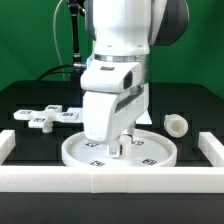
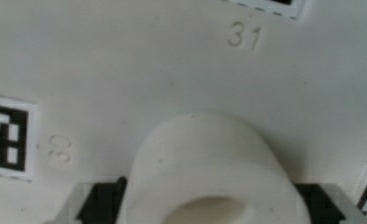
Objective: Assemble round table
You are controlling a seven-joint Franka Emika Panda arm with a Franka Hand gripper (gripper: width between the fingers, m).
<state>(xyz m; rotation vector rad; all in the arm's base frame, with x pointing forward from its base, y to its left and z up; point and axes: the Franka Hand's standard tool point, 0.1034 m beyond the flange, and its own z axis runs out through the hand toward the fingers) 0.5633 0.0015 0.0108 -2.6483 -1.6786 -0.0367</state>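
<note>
Counter (image 1: pixel 195 100): flat matte black top, with a long white border rail (image 1: pixel 60 176) of square section along its front edge and up both side edges.
Cross-shaped foot (image 1: pixel 45 118): white plastic with four flat arms carrying black-and-white square tags. It lies flat near the counter's edge at the exterior view's left, well apart from the disc.
Round disc (image 1: pixel 75 152): large, white, smooth plastic with a raised rim. It lies flat at the middle of the front edge, just beside the rail. The wrist view shows its face (image 2: pixel 144 70) as plain matte white with tags (image 2: pixel 2 132) and faint raised numerals 30 and 31.
Rounded stub (image 2: pixel 206 165): white and hollow-topped, standing up from the disc's middle. Whether it is one piece with the disc cannot be told.
Gripper (image 1: pixel 119 148): glossy white housing with dark fingers (image 2: pixel 105 200) pointing straight down over the disc's centre. The jaws stand on either side of the stub, close against it, but a firm clamp cannot be confirmed.
Cylindrical leg (image 1: pixel 176 124): short, white and hollow-ended, lying alone toward the edge at the exterior view's right.
</note>
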